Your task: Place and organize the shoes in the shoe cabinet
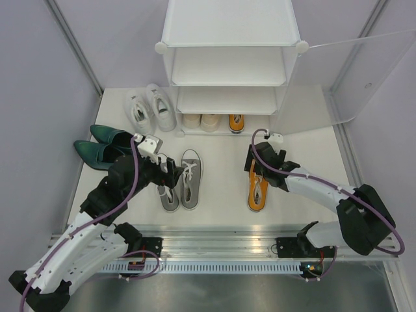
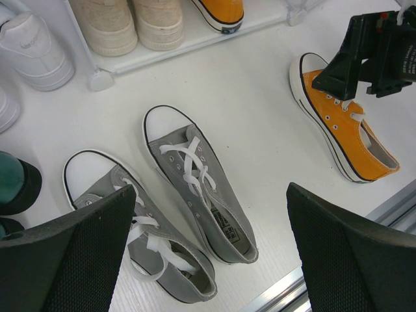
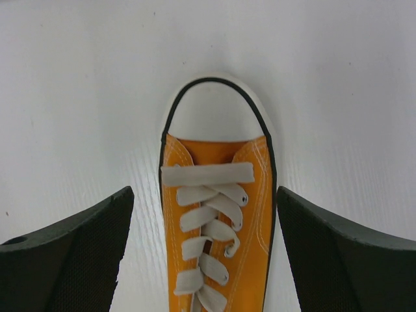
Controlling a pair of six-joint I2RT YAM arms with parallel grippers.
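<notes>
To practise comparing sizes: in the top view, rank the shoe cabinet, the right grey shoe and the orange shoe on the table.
1. shoe cabinet
2=. grey shoe and orange shoe look alike; orange partly hidden.

White table, flat and smooth. Pale purple walls on left, right and back. Thin grey post in back left corner. Shiny metal rail along near edge of table. White strip with little slots just below rail. Grey floor below strip.

Before the cabinet, a lace-up pair lies left of a single shoe.
</notes>
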